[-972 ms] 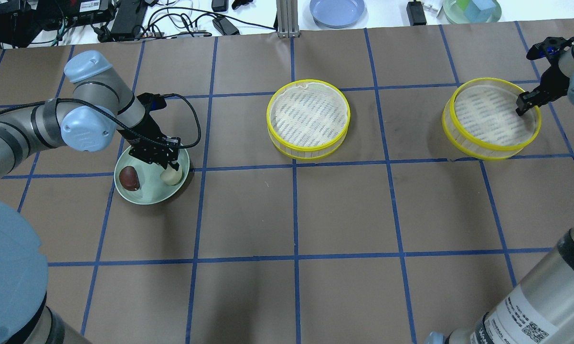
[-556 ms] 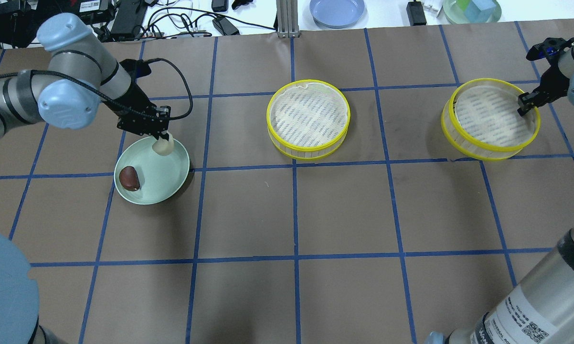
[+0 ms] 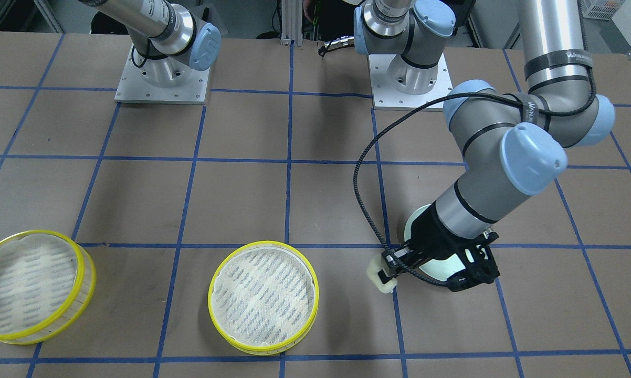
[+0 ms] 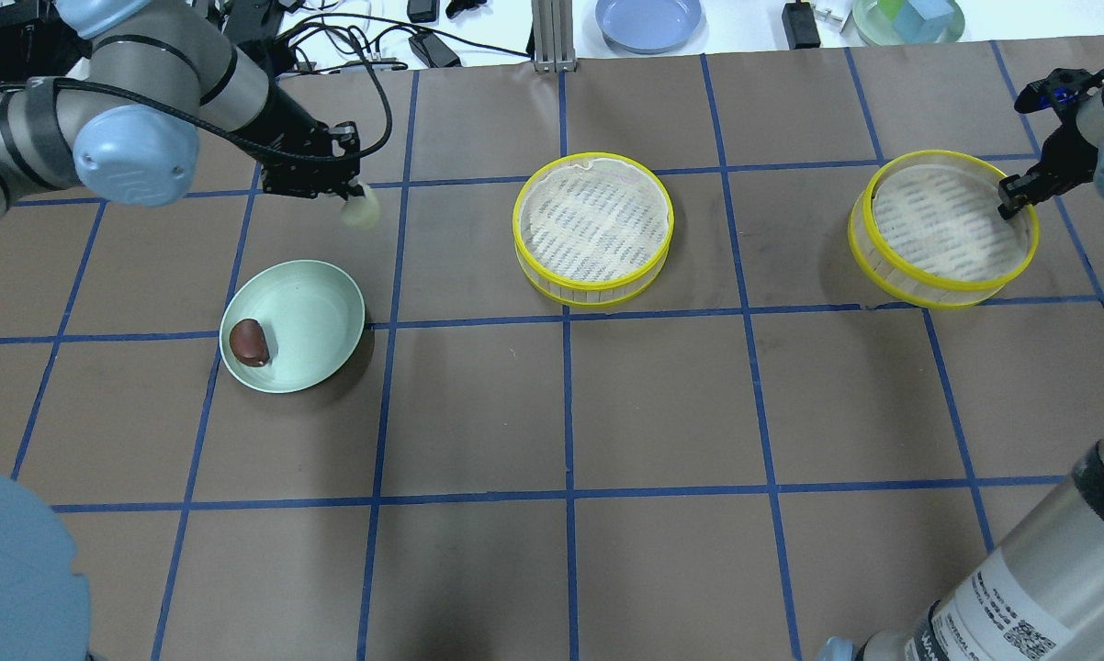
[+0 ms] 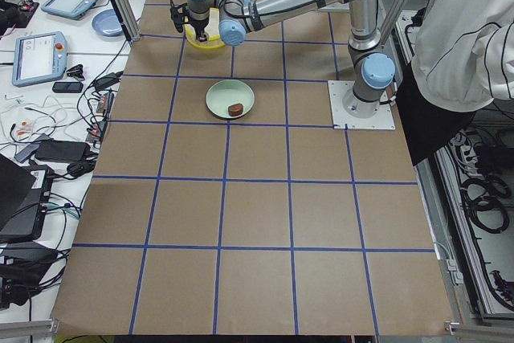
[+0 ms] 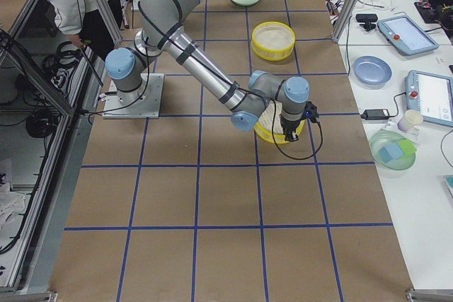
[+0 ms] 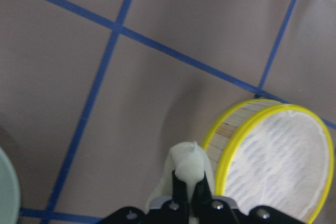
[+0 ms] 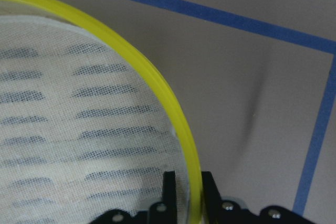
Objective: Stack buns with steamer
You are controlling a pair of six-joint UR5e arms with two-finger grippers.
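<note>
My left gripper (image 4: 350,193) is shut on the cream-white bun (image 4: 362,210) and holds it in the air beyond the pale green plate (image 4: 318,298), left of the middle steamer tray (image 4: 592,228). The left wrist view shows the bun (image 7: 186,166) between the fingers with that tray (image 7: 278,166) just to its right. The dark reddish-brown bun (image 4: 249,341) lies on the plate. My right gripper (image 4: 1011,197) is part open around the yellow rim of the right steamer tray (image 4: 943,228); the right wrist view shows the rim (image 8: 157,93) between the fingers. Both trays are empty.
A blue plate (image 4: 648,20), a green bowl with blocks (image 4: 908,18), an aluminium post (image 4: 552,37) and cables (image 4: 332,37) lie past the table's far edge. A person (image 5: 474,30) stands by the robot's base.
My left gripper has lifted the cream-white bun off the plate and carried it away from the robot and rightward. My right gripper stays on the right tray's rim; that tray has barely shifted.
</note>
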